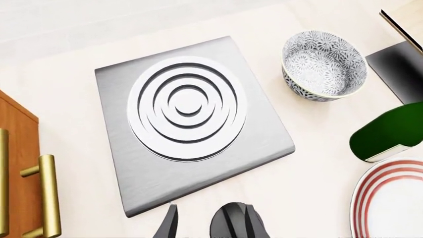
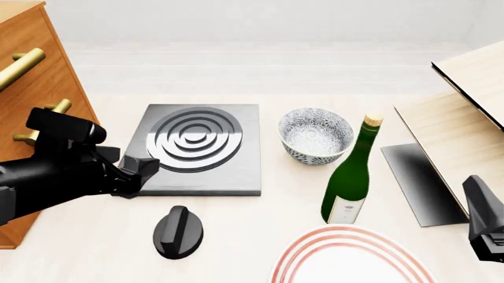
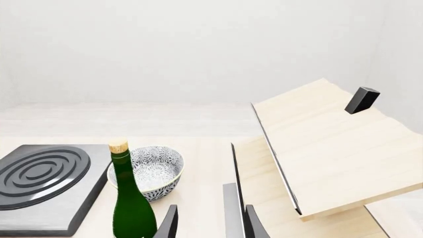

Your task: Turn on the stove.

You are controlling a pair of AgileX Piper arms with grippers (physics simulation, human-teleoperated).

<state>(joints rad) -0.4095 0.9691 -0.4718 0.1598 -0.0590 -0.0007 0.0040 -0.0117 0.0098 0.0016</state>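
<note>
- stove (image 2: 236, 171): brushed grey square slab w/ silver-black rings, left-center of table
- knob (image 2: 178, 232): black, ridged, just in front of it
- left gripper (image 2: 140, 171) at slab's front-left corner, jaws look parted
- right gripper (image 3: 206, 218) jaws narrow, prob holding nothing

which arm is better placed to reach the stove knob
Left. Its claw hangs at the stove's near left corner, just above the knob. The right claw sits far off, past the bottle and plate.
</note>
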